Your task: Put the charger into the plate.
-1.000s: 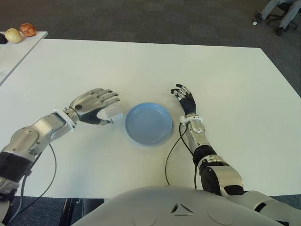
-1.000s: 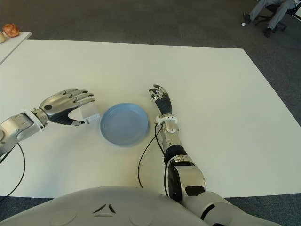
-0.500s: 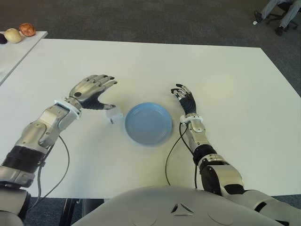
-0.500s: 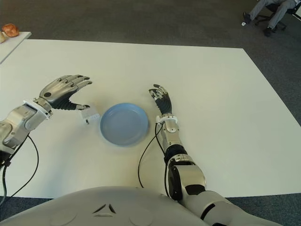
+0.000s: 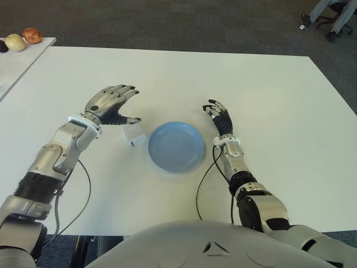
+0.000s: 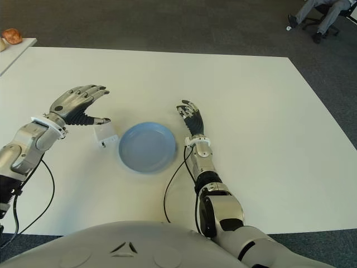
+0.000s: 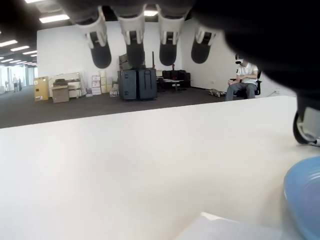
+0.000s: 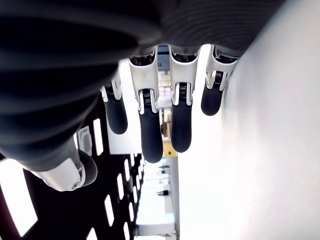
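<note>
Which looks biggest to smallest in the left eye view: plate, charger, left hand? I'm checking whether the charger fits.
1. Blue plate, clearly largest.
2. Left hand, open above the table.
3. White charger, smallest, lying on the table beside the plate.

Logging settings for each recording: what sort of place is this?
Probably an open office or lab: grey carpet, a white table, a seated person on a wheeled chair, stacked boxes along the wall.

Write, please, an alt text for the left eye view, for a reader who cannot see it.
A small white charger lies on the white table, just left of an empty blue plate. The left hand hovers open beside the charger, holding nothing. The right hand shows open to the right of the plate.
</note>
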You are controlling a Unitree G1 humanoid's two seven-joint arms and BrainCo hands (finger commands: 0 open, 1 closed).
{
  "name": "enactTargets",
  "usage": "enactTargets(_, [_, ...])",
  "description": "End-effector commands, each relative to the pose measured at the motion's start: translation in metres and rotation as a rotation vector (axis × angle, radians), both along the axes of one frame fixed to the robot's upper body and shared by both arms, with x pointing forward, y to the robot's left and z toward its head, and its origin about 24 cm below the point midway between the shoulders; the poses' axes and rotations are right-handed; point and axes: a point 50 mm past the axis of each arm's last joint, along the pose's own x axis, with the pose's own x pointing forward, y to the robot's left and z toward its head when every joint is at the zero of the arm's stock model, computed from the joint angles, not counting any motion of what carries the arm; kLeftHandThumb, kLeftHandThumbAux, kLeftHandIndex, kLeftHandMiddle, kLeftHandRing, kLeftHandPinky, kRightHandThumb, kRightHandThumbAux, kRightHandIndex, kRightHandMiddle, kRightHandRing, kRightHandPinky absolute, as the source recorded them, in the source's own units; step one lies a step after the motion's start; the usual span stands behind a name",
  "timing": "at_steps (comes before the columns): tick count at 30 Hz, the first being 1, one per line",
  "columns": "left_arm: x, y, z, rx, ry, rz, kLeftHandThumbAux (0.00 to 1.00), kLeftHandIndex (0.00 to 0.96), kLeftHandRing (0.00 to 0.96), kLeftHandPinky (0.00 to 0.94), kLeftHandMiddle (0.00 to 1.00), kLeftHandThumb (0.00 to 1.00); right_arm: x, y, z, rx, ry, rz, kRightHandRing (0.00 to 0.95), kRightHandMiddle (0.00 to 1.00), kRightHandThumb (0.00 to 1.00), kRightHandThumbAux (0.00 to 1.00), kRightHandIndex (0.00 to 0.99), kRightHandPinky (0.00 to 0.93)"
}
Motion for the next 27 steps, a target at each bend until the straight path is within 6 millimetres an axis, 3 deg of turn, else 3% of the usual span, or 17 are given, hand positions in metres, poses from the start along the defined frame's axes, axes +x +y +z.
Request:
enactTargets(1, [0.002,-0.001,-0.002,-0.049,0.079,0.094,0.332,0.0,0.0,0.004,0.0,0.107,-0.021,-0.005,-0.03,0.015,0.165,-0.025,0.298,0.377,0.0,0.59,0.212,0.175])
enactTargets(13, [0.003,-0.002,-0.009,-0.091,0.166,0.231,0.294,0.0,0.0,0.0,0.0,0.132,-0.02,-0.002,-0.031,0.016,0.168,-0.026,0.299,0.381,0.0,0.595,0.218,0.173])
enactTargets(27, [-0.007,0.001,-0.022,-0.075,0.197,0.249,0.238,0.0,0.0,0.0,0.0,0.172,-0.02,0.002,-0.03,0.014,0.164,-0.028,0.301,0.382,0.0,0.604,0.213,0.179])
